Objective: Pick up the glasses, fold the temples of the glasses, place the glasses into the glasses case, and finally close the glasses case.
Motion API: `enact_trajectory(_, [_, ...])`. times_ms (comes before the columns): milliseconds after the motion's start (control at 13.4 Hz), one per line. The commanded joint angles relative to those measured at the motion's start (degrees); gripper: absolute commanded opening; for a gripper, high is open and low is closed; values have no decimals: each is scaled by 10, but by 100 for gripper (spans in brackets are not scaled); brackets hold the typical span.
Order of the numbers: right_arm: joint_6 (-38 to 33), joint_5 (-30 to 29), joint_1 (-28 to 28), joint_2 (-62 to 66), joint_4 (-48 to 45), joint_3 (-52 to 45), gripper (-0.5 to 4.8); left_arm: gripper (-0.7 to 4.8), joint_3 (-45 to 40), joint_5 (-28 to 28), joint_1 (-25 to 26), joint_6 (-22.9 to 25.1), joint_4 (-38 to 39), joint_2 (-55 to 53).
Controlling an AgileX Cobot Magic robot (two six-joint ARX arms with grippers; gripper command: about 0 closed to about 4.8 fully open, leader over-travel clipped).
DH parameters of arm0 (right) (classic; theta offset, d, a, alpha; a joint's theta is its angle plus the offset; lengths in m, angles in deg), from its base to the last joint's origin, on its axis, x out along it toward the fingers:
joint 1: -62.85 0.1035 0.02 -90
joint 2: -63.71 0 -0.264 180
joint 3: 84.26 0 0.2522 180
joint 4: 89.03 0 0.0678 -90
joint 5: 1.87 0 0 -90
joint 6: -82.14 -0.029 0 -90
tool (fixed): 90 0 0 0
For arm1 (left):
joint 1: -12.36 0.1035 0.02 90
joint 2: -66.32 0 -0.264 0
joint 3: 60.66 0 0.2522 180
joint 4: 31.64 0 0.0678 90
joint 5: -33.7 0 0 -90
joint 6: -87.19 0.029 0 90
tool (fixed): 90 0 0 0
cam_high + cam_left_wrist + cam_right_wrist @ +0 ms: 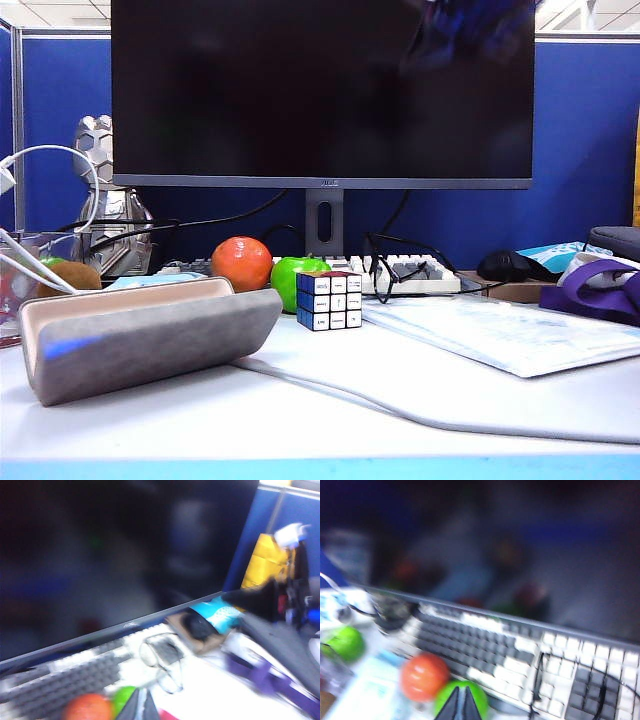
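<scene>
The glasses case [150,335] lies open at the front left of the table, grey felt outside with a pale beige rim. The black glasses [395,270] lean against the keyboard behind the Rubik's cube, temples unfolded. Only my right gripper shows in the exterior view. In the blurred left wrist view my left gripper [142,694] hangs in the air, fingers close together and holding nothing, with the glasses [162,662] some way ahead of it. My right gripper [461,692] is shut and empty above the green apple, and the glasses [540,677] lie off to one side on the keyboard.
A large monitor [322,90] stands at the back with a keyboard [410,272] under it. An orange fruit [241,263], a green apple [297,278] and a Rubik's cube [329,300] sit mid-table. Papers [500,335], a purple strap [600,295] and a black mouse [512,265] are on the right. A cable [380,400] crosses the front.
</scene>
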Motion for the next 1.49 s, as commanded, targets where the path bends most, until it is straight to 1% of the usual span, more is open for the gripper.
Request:
enact_trajectory(74, [30, -1, 2, 64, -2, 17, -5, -5, 4, 7, -7, 1, -7, -2])
enact_trajectory(149, [44, -4, 4, 89, -2, 17, 16, -5, 4, 19, -6, 0, -7, -2])
enact_trajectory(223, [56, -3, 8, 115, -2, 17, 92, -5, 4, 22, -7, 0, -7, -2])
enact_trajectory(297, [66, -3, 10, 135, -2, 17, 182, -4, 4, 22, -7, 0, -7, -4])
enact_trajectory(372, [73, -1, 16, 157, -3, 17, 217, -5, 4, 22, -7, 0, -5, -4])
enact_trajectory(446, [73, 0, 17, 174, -12, 17, 217, -5, 4, 22, -7, 0, -3, -4])
enact_trajectory(520, [73, 12, 22, 191, -25, 17, 217, -5, 4, 22, -7, 0, -1, -4])
enact_trajectory(669, [73, 61, 27, 212, -42, 17, 217, -4, 4, 22, -7, 0, 4, -4])
enact_trajectory(744, [80, 75, 29, 219, -52, 18, 217, -5, 4, 22, -7, 0, 11, -4])
enact_trajectory(892, [82, 76, 30, 235, -62, 29, 217, -5, 4, 20, -6, 0, 20, -4])
enact_trajectory(1041, [81, 77, 30, 256, -60, 61, 217, -5, 4, 20, -7, 0, 22, -4])
enact_trajectory(1190, [81, 78, 30, 282, -32, 106, 217, -5, 4, 20, -7, 0, 24, -4])
enact_trajectory(1487, [82, 92, 30, 300, -15, 119, 216, -5, 4, 20, -7, 0, 26, -4])
